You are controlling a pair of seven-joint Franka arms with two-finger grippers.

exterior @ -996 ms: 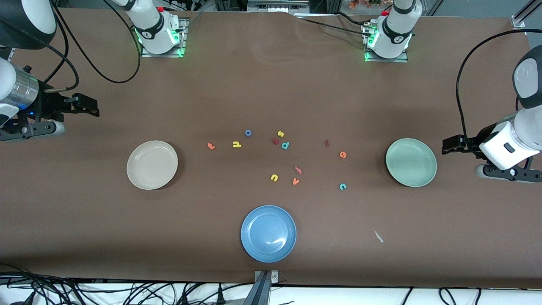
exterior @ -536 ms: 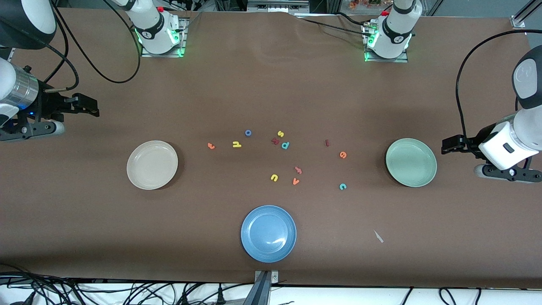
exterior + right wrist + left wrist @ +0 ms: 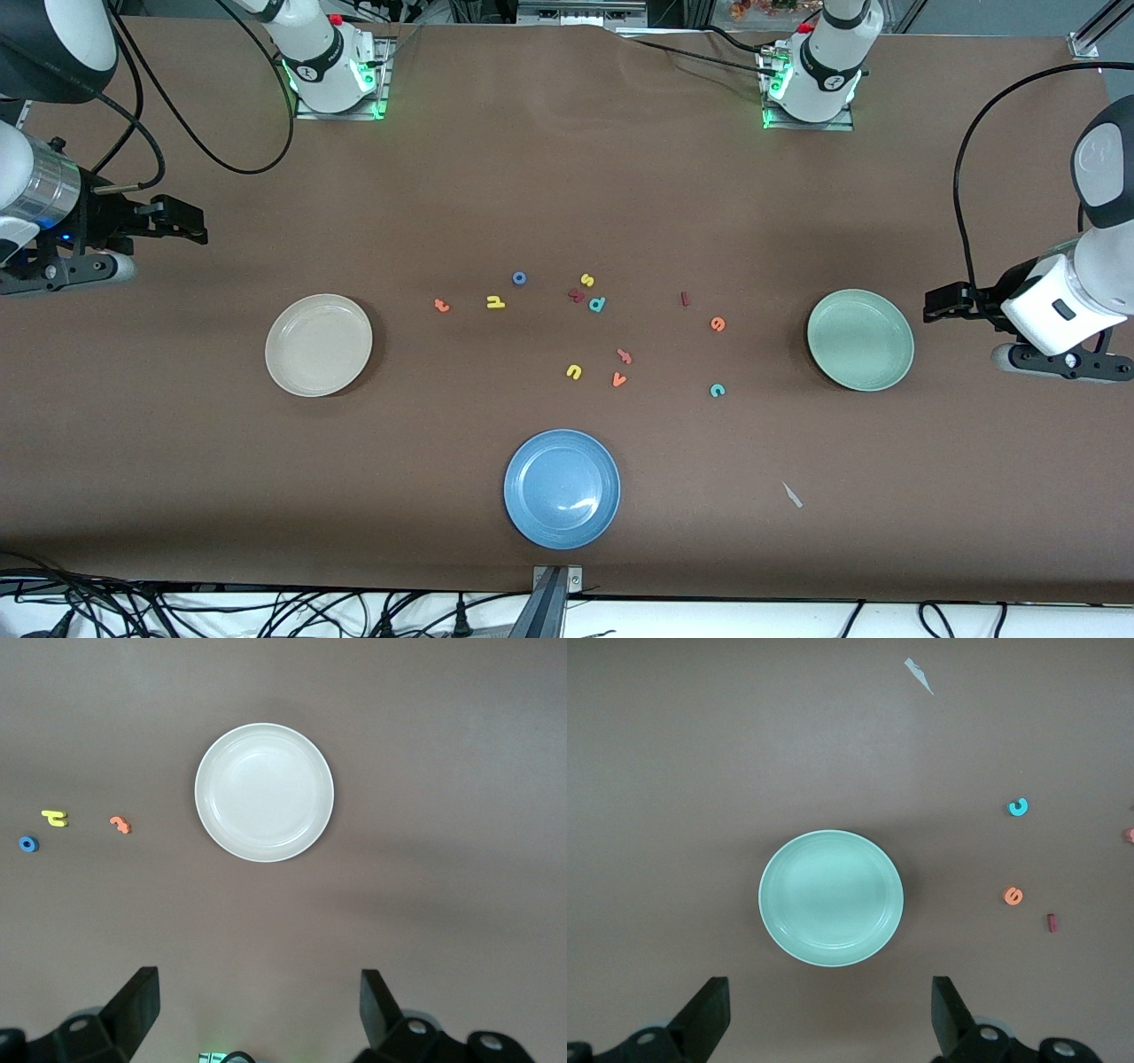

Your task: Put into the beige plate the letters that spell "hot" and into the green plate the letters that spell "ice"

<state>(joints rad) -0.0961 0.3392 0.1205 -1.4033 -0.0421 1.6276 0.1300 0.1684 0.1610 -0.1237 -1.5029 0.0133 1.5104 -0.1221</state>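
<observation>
I see the "hot" letters, orange t (image 3: 441, 305), yellow h (image 3: 495, 302) and blue o (image 3: 519, 278), lying loose in a row mid-counter, toward the beige plate (image 3: 284, 372), which sits empty toward the right arm's end. The "ice" letters, dark red i (image 3: 685, 299), orange e (image 3: 718, 324) and teal c (image 3: 717, 390), lie toward the green plate (image 3: 828, 374), also empty, at the left arm's end. I judge each word is laid out on its own plate's side so each arm can serve its own plate.

Both arms wait at the counter's ends: the left hand (image 3: 830, 1014) and right hand (image 3: 259, 1005) are spread wide, holding nothing.

The front view alone shows all the decoys and the blue plate (image 3: 524, 514) near the front edge; the wrist views show the finger spread plainly.
</observation>
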